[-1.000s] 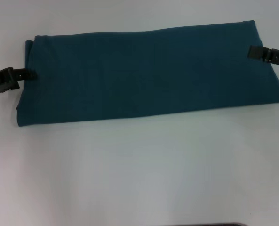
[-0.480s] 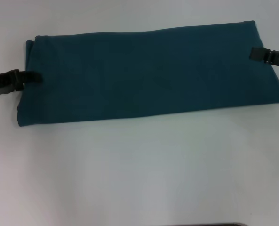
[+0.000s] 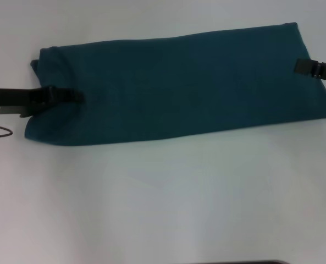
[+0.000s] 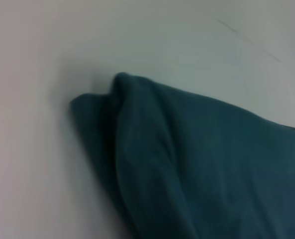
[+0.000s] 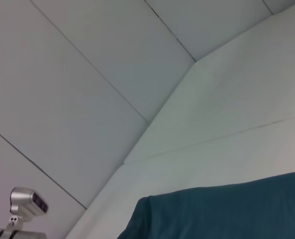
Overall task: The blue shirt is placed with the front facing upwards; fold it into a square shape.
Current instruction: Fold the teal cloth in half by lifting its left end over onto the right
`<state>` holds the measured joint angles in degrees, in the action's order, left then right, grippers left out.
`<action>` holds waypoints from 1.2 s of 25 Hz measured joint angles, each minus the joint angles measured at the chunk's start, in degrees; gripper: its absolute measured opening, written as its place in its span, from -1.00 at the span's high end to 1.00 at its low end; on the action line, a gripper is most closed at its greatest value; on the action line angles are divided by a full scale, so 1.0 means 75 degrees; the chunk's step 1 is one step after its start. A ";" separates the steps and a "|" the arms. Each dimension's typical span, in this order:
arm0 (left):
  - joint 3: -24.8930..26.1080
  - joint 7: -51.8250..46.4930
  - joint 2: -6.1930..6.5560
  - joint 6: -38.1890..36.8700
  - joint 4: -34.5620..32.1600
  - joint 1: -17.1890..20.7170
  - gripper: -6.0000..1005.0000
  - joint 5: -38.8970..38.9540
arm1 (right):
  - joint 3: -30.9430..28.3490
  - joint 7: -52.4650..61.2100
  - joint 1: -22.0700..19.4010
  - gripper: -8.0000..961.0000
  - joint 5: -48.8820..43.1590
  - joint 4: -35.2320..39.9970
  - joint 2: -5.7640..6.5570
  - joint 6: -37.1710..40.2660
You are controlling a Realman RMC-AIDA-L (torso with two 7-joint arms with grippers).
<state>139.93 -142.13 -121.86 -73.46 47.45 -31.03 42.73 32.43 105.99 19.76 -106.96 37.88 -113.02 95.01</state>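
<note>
Left tool (image 3: 77, 96): reaches in from the left edge of the head view, lying over the left end of the blue shirt; its tip sits on the cloth, well in from the shirt's edge. Whether it grips the fabric or how far it is open, I cannot tell.
Right tool (image 3: 300, 66): comes in from the right edge, its tip over the shirt's right end, near the far corner. Its opening cannot be told either.
Blue shirt (image 3: 184, 88): folded into a long band across the far half of the bench, plain side up, no lettering showing.
Shirt's left end: bunched and rumpled (image 4: 137, 139), layers rounded at the corner.
Bench (image 3: 163, 198): white, bare in front of the shirt.
</note>
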 joint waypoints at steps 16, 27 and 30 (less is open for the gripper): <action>-0.0073 -0.0725 -0.0007 -0.0221 0.0352 -0.0140 0.33 0.0052 | -0.0153 -0.0023 -0.0199 -0.91 0.0000 -0.0013 -0.0041 0.0076; 0.0020 -0.0707 0.0151 -0.0737 0.0359 -0.0008 0.79 0.0188 | -0.0154 -0.0033 -0.0224 -0.91 0.0000 -0.0105 -0.0058 0.0083; 0.0412 -0.0782 0.0302 -0.0815 0.0324 0.0184 0.83 0.0200 | -0.0153 -0.0036 -0.0223 -0.91 0.0000 -0.0106 -0.0059 0.0084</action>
<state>143.02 -148.00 -119.60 -79.57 49.88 -29.65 44.23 31.29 105.73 18.09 -106.96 37.09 -113.47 95.64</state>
